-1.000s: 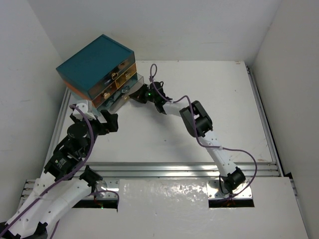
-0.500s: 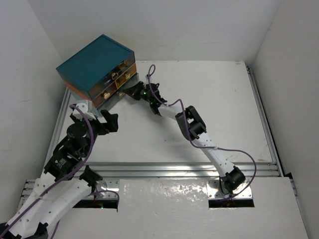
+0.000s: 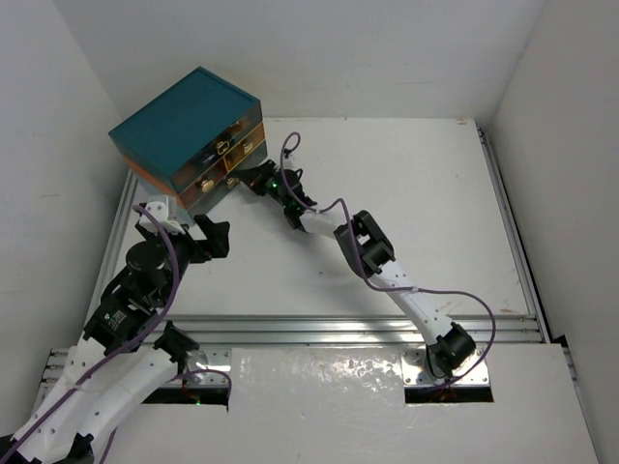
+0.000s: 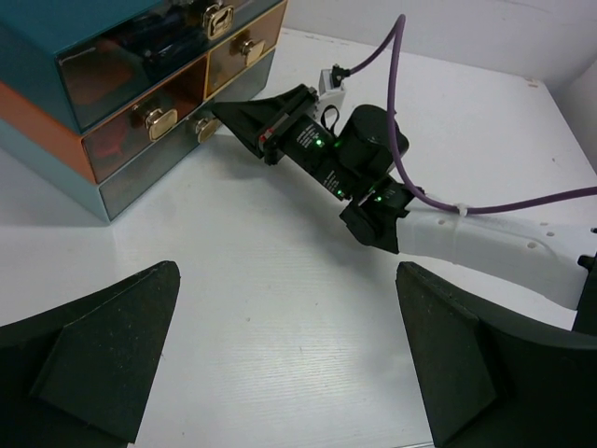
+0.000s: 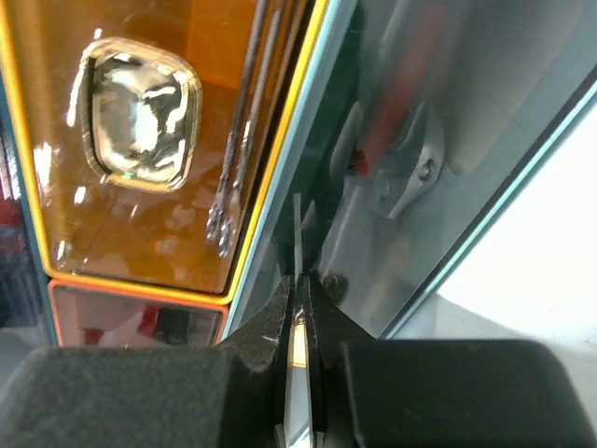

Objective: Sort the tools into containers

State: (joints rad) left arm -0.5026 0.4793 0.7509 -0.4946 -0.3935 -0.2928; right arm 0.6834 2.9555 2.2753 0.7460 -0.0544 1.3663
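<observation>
Nearest, above the table (image 4: 280, 233): left claw (image 4: 286, 280), fingers wide apart, holding nothing; probably parked high and aside to leave room for the other arm. Further on, stretched out to the cabinet (image 3: 179, 121): right claw (image 5: 298, 280), fingers pressed almost together on a thin bright strip, seemingly the knob (image 5: 297, 224) of the bottom drawer (image 5: 485, 93) seen from its edge. Gripped so, likely, to slide this drawer in or out. Behind its clear front: a red-handled wrench (image 5: 396, 103), already lying inside. Beside it, in the amber drawer (image 5: 121, 243): thin silver wrenches (image 5: 244, 112), also put away. Sorting apparently near its end.
</observation>
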